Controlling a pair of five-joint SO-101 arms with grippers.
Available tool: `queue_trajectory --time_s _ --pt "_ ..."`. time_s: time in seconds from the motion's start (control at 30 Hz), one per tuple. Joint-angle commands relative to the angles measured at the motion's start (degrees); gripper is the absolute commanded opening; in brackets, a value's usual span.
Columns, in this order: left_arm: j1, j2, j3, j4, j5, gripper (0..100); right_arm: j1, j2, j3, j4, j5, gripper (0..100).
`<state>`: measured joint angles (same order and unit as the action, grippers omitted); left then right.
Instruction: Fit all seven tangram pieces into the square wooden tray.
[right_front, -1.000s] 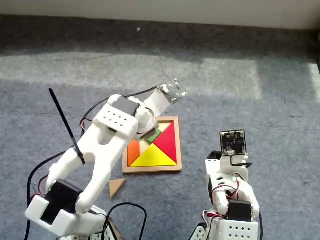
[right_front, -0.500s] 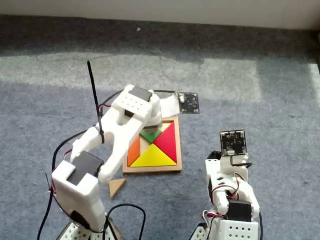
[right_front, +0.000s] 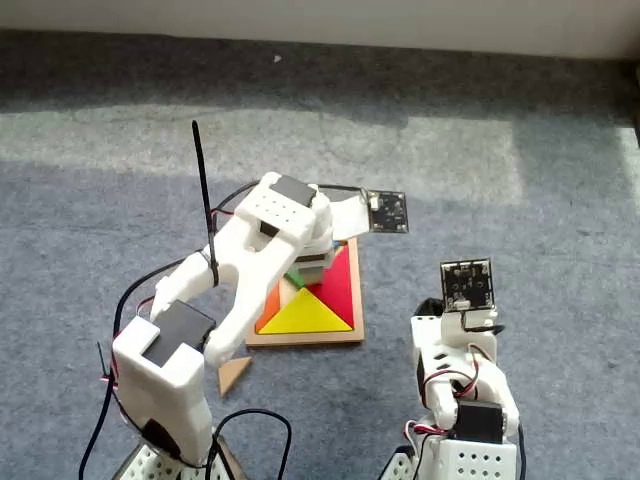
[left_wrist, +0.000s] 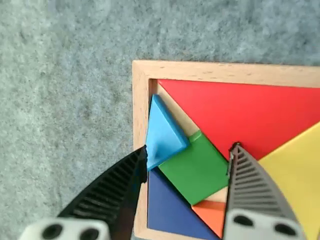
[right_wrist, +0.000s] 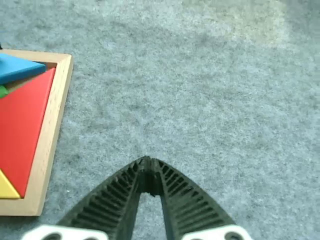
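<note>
My left tool (left_wrist: 189, 149) hangs spread over six pieces (left_wrist: 240, 110) in one tray (left_wrist: 140, 100); one tan triangle (right_front: 233, 373) lies outside; right tool (right_wrist: 148, 165) pressed together.

red triangle (left_wrist: 240, 110), green square (left_wrist: 197, 167), grey carpet (left_wrist: 65, 100)

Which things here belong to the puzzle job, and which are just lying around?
Job: tray, red triangle, yellow triangle, light blue triangle, green square, dark blue piece, orange piece, loose tan triangle, left pincer.
Lying about: carpet, right pincer, shut.
</note>
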<state>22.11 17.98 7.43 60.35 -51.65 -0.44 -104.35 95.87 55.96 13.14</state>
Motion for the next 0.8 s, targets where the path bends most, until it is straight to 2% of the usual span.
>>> queue_trajectory --time_s 0.0,0.27,0.57,0.67,0.77 --pt "1.71 -0.40 -2.33 -0.70 2.64 27 0.31 -0.75 7.52 -1.63 0.44 1.2" --pt "-2.86 -0.57 -9.80 0.35 12.75 27 0.31 -0.75 7.52 -1.71 0.44 1.2" --pt "-6.20 -11.74 -11.12 16.18 24.44 27 0.57 -0.75 7.52 -1.71 0.35 1.2" --pt "-8.66 -14.81 -8.31 18.37 29.63 27 0.57 -0.75 7.52 -1.71 0.35 1.2" --pt "-11.30 -17.71 -3.65 19.52 30.68 27 0.57 -0.75 7.52 -1.71 0.35 1.2"
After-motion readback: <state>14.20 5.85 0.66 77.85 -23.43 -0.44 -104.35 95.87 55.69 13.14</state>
